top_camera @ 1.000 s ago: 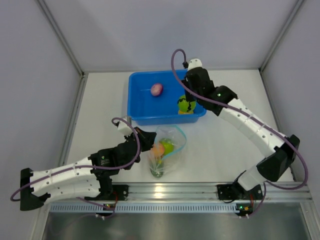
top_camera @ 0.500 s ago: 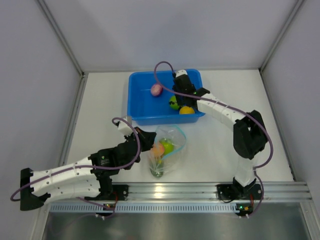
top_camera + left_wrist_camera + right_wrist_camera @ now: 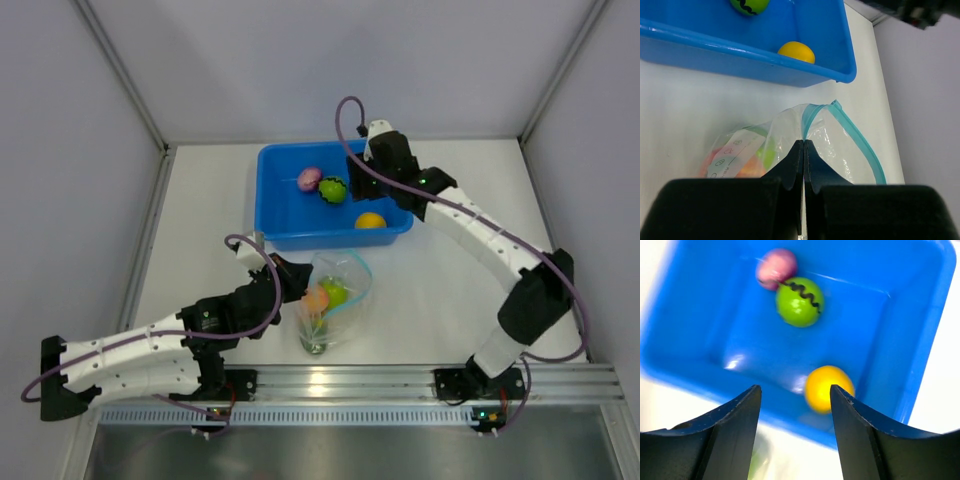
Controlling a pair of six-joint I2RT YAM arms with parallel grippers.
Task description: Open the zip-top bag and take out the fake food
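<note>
The clear zip-top bag [image 3: 333,300] lies on the table in front of the blue tub [image 3: 280,210], its teal zipper edge [image 3: 857,140] gaping. My left gripper [image 3: 804,142] is shut on the bag's rim beside the zipper. Inside the bag an orange piece [image 3: 316,298] and a lime green piece [image 3: 336,293] of fake food show. In the tub lie a purple-pink fruit [image 3: 776,267], a green striped fruit [image 3: 800,302] and a yellow fruit [image 3: 829,388]. My right gripper [image 3: 795,390] hangs open above the tub with nothing between its fingers.
The tub's right wall [image 3: 400,205] stands under the right arm. Grey walls enclose the table at left, back and right. A metal rail [image 3: 330,385] runs along the near edge.
The right gripper has opened and let go of the green striped fruit, which now lies in the tub next to the purple-pink one. The left arm and bag have not moved.
</note>
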